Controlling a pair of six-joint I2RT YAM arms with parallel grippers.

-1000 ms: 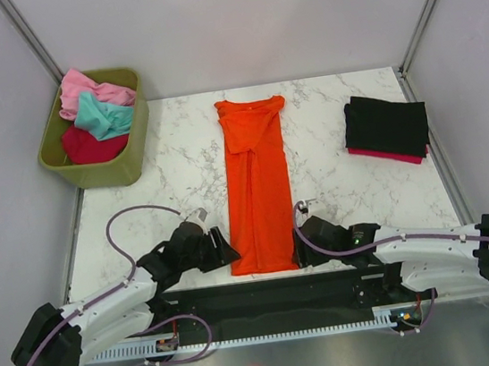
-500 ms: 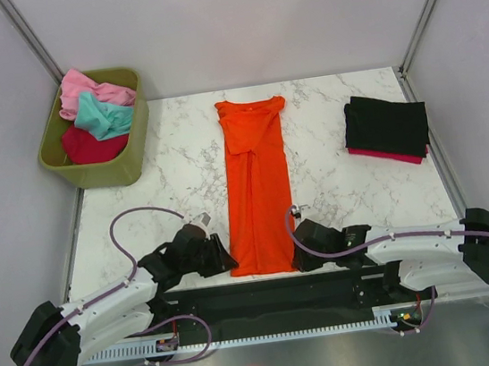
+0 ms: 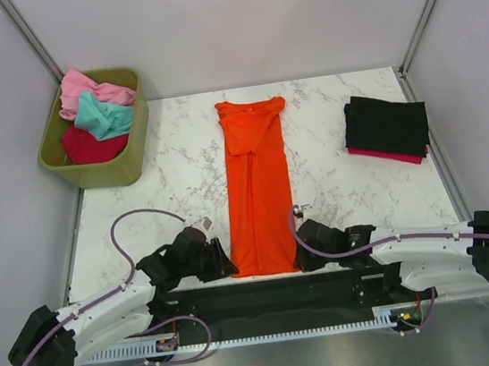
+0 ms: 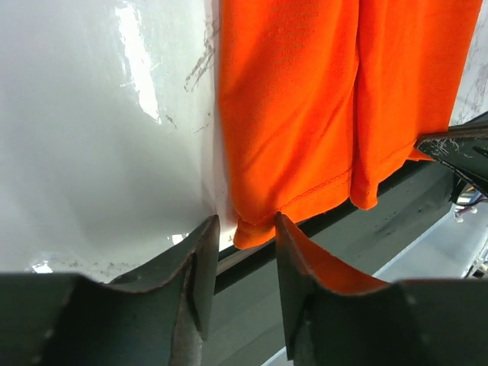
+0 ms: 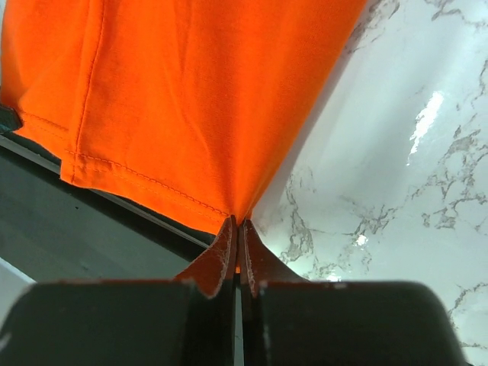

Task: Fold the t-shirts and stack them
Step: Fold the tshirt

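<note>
Both my arms lie low along the near edge of the marble table (image 3: 180, 169), wrists turned inward. My left gripper (image 4: 242, 229) is narrowly parted around the left hem corner of the orange t-shirt (image 3: 256, 181), and my right gripper (image 5: 237, 225) is pinched closed on the right hem corner. I count six shirts: the orange one laid long down the middle, a black t-shirt (image 3: 386, 124) folded on a crimson t-shirt (image 3: 385, 155) at the far right (well apart from me) — and a pink t-shirt (image 3: 88, 88), teal t-shirt (image 3: 105, 116) and dark red t-shirt (image 3: 91, 147) heaped in the olive-green bin (image 3: 103, 173), far left.
</note>
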